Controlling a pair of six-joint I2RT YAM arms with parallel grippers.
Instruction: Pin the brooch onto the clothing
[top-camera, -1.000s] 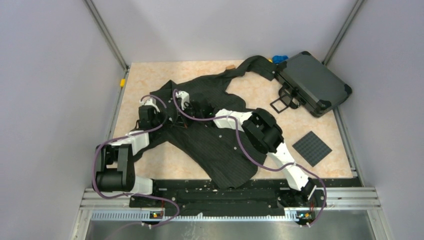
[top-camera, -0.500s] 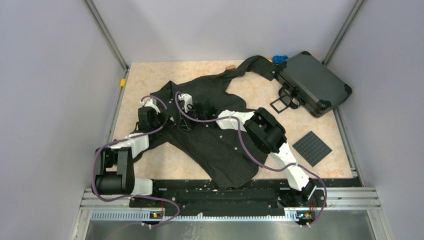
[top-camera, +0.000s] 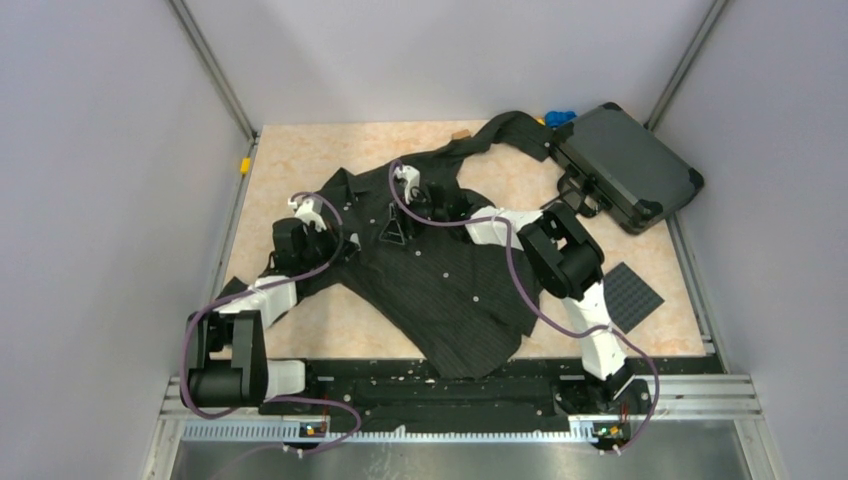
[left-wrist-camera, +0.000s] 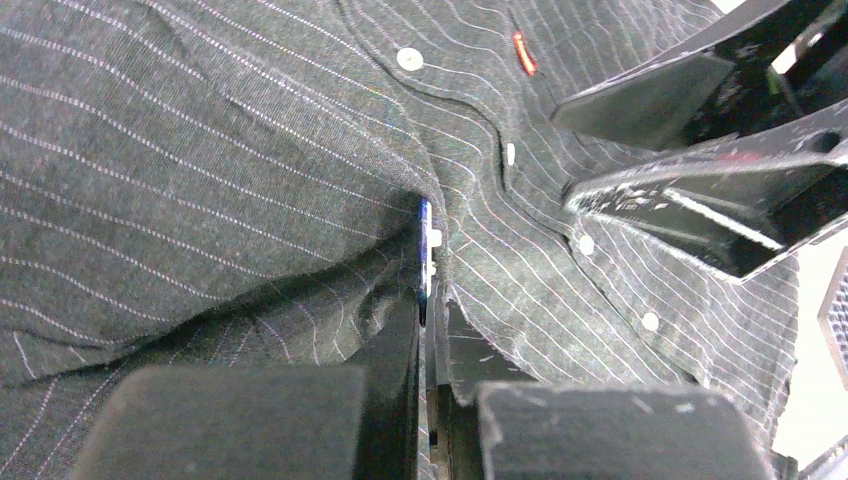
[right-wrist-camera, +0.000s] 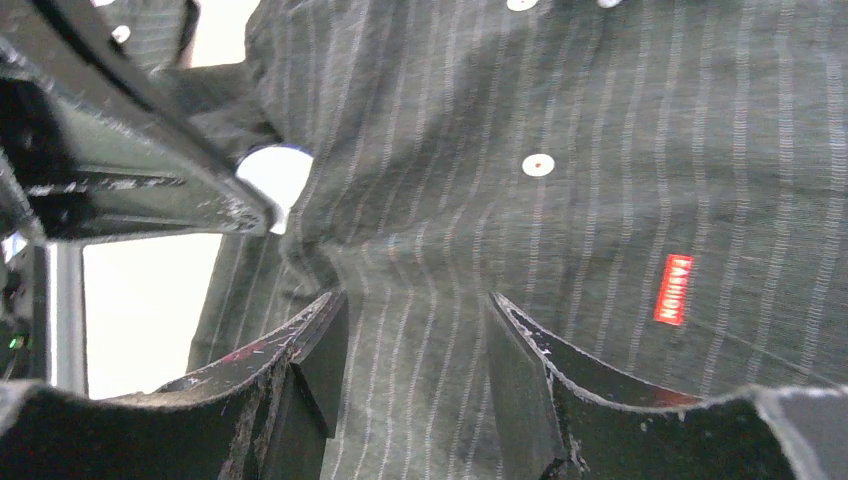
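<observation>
Overhead and wrist views. The table (top-camera: 300, 160), pale and marbled, carries everything. The shirt (top-camera: 450, 295), black with fine pinstripes, lies spread and rumpled across its middle. One sleeve runs toward the far right, where it meets the dark hard case (top-camera: 625, 165).

The left arm (top-camera: 262, 290) reaches in from the near left, and the right arm (top-camera: 565, 255) bends over the shirt from the near right. A dark square plate (top-camera: 640, 292) lies on the table beside the right arm, apart from the shirt.

The right gripper (top-camera: 395, 236) moves just above the shirt front. In its wrist view its fingers (right-wrist-camera: 312, 335) stand spread, with a low ridge of cloth between them, clasping nothing.

The left gripper (top-camera: 343, 243) meets the shirt just to the left of it. In its wrist view the fingers (left-wrist-camera: 400, 330) are pressed nearly together at a fold of cloth, pinching the brooch.

A bright-blue toy piece (top-camera: 560, 117) lies at the far edge, just beside the case. The red tag (right-wrist-camera: 673, 288) sits on the shirt front, to the right of the right gripper's fingers.

The brooch (left-wrist-camera: 424, 225) appears edge-on as a thin blue-and-white sliver at the left fingertips, against the cloth. From the right wrist it shows as a pale disc with a blue rim (right-wrist-camera: 277, 175) beside the left finger. White buttons (right-wrist-camera: 538, 164) dot the shirt front.
</observation>
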